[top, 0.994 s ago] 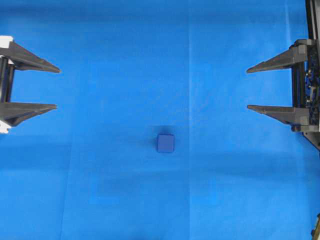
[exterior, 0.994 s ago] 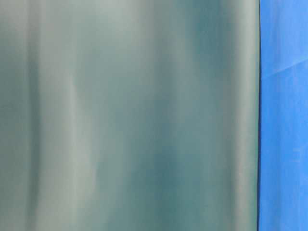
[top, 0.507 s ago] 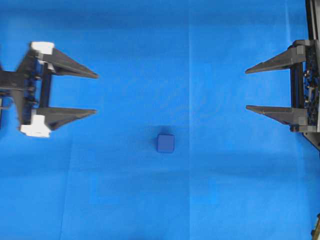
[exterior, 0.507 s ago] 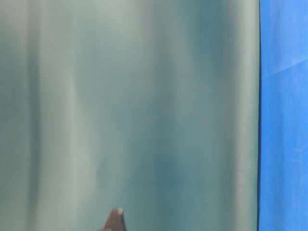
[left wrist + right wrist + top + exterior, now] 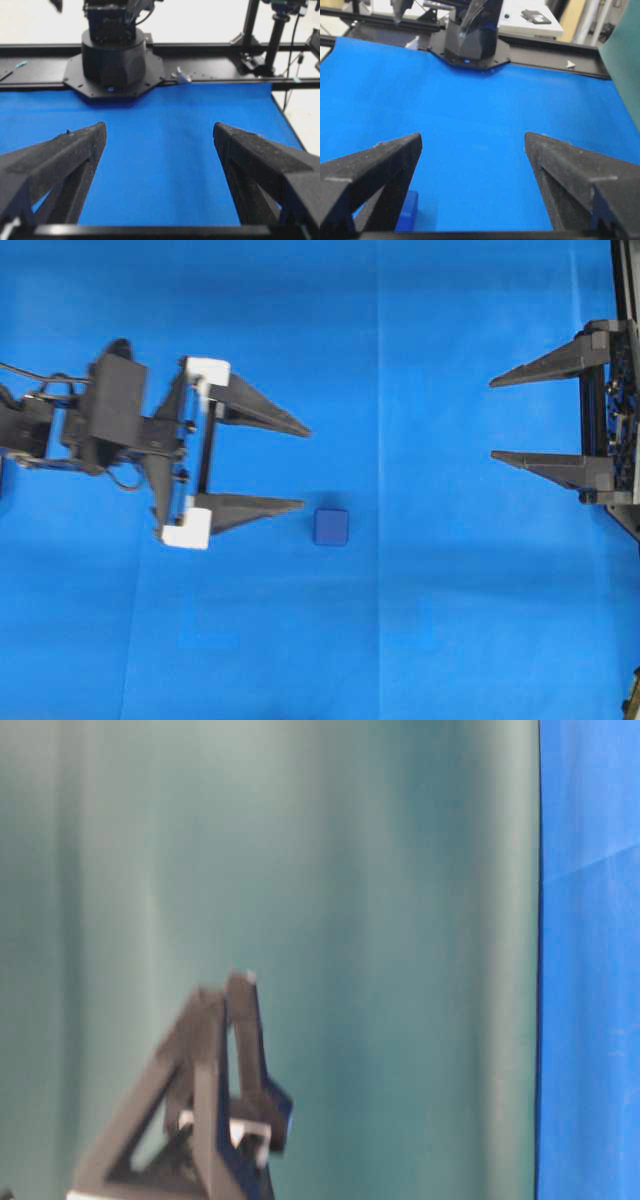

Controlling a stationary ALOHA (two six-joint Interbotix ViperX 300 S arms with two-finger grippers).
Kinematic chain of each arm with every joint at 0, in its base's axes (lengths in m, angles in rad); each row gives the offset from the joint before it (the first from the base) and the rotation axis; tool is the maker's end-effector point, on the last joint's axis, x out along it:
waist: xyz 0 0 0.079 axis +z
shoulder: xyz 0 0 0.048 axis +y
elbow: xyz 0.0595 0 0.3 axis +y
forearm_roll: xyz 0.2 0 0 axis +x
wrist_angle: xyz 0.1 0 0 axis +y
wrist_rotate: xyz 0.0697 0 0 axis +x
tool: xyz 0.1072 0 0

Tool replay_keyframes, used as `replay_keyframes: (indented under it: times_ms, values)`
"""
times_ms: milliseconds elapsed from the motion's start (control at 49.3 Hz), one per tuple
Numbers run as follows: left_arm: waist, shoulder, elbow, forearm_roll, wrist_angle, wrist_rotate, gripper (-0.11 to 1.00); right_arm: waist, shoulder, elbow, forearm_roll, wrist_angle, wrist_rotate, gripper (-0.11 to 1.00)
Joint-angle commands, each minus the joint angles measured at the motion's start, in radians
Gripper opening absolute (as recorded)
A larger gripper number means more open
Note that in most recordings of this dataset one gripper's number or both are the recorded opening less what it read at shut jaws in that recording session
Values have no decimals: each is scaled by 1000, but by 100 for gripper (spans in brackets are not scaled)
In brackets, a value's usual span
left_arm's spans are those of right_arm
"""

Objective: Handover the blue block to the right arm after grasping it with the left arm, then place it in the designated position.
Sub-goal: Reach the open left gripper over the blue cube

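Note:
The blue block (image 5: 331,526), a small dark-blue cube, lies on the bright blue cloth (image 5: 420,640) near the middle. My left gripper (image 5: 305,468), with white mounts, is open high above the cloth, left of the block in the overhead view; its lower fingertip is well above the cube without touching it. The left wrist view shows the left gripper (image 5: 159,131) wide open over bare cloth, with the block out of view. My right gripper (image 5: 493,419) stands open at the right edge. In the right wrist view the right gripper (image 5: 473,137) is open, and the block (image 5: 409,212) peeks out beside its left finger.
A green sheet (image 5: 400,920) fills most of the table-level view, with the left gripper's fingers (image 5: 210,1080) rising at the bottom. The arms' black bases (image 5: 112,55) (image 5: 470,40) and a black frame rail (image 5: 210,62) stand at the cloth's far edges.
My left gripper has travelled right from the left edge to high above the cloth, left of the block in the overhead view, turning slightly, still open. The right gripper and the block have stayed put.

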Motion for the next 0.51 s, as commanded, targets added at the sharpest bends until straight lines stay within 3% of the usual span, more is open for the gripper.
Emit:
replay_keyframes:
  times_ms: [0, 264, 487]
  values:
    - [-3, 32, -72, 2, 12, 2, 91, -5, 6, -18, 3, -12, 2, 96]
    - [-14, 130, -199, 2, 71, 2, 91, -8, 11, -18, 3, -11, 2, 96]
    - [-14, 153, -224, 2, 91, 2, 91, -12, 14, -17, 3, -11, 2, 96]
